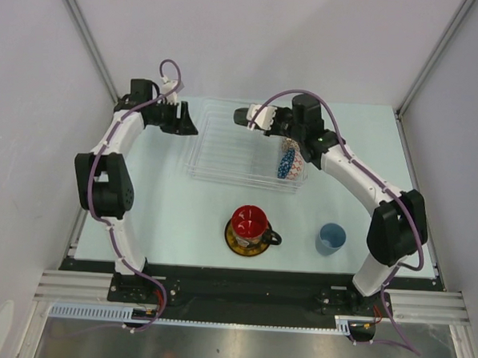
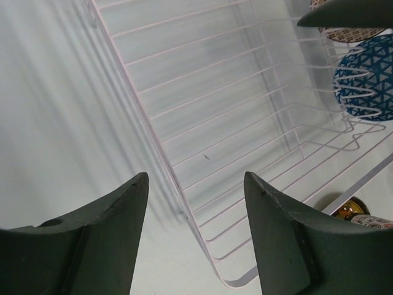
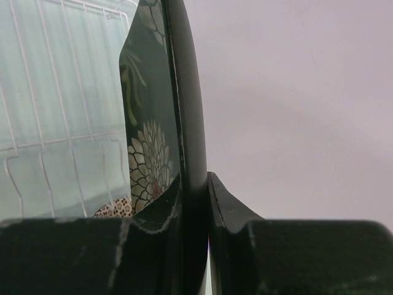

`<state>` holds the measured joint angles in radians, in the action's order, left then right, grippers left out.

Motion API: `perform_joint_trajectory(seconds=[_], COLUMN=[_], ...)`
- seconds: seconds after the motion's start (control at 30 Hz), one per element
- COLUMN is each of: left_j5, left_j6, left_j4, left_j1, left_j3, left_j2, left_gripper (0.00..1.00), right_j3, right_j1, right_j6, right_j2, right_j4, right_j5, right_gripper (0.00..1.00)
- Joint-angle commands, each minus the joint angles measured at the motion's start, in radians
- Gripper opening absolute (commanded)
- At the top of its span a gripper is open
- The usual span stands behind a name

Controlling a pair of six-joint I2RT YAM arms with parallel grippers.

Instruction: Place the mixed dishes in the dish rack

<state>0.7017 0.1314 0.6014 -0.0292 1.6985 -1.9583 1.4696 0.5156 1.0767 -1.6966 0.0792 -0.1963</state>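
The dish rack [image 1: 224, 158] lies toward the far edge of the tabletop [image 1: 180, 224], about midway across. At its right end two dishes stand on edge in the ribbed slots, just beside each other: the blue patterned bowl [image 1: 285, 162] and, on its far side, the beige patterned bowl [image 1: 293, 146]. The remaining slots, from the middle to the left end, hold nothing.

The right claw [image 3: 195, 184] is clamped on the rim of the black square floral plate [image 3: 153, 129] and holds it upright, edge-on, over the far side of the rack. Whether the plate's lower edge touches the ribs cannot be told.

The left claw [image 2: 195, 178] hangs at the rack's far left corner with its fingers spread and nothing between them – only the rack's rim and wire ribs show below.

Between the rack and the near edge of the tabletop, the red-inside dark cup [image 1: 249, 221] sits upright on the yellow-brown saucer [image 1: 237, 243]. The light blue cup [image 1: 330, 238] stands alone to their right – well apart from the rack, mouth up.
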Motion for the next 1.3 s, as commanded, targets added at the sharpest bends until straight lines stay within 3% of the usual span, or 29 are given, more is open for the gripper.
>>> perform_joint_trajectory(seconds=[0.0,0.47,1.27], left_j5=[-0.065,-0.027,0.009], left_j6=[0.033,0.063,0.056], left_j4=[-0.023,0.028,0.017], left_j1=[-0.006,-0.041,-0.052], left_j3=[-0.046,-0.094,-0.105], left_j2=[-0.013,-0.022,-0.011], left_gripper=[0.68,0.65,0.63], right_j3=[0.064,0.116,-0.012], right_j1=[-0.019,-0.052,-0.06], right_j6=[0.068,0.186,0.06], right_j2=[-0.006,-0.109,-0.169], right_j4=[-0.236,-0.228,-0.229], right_j5=[-0.055,-0.114,-0.143], right_gripper=[0.0,0.0,0.0])
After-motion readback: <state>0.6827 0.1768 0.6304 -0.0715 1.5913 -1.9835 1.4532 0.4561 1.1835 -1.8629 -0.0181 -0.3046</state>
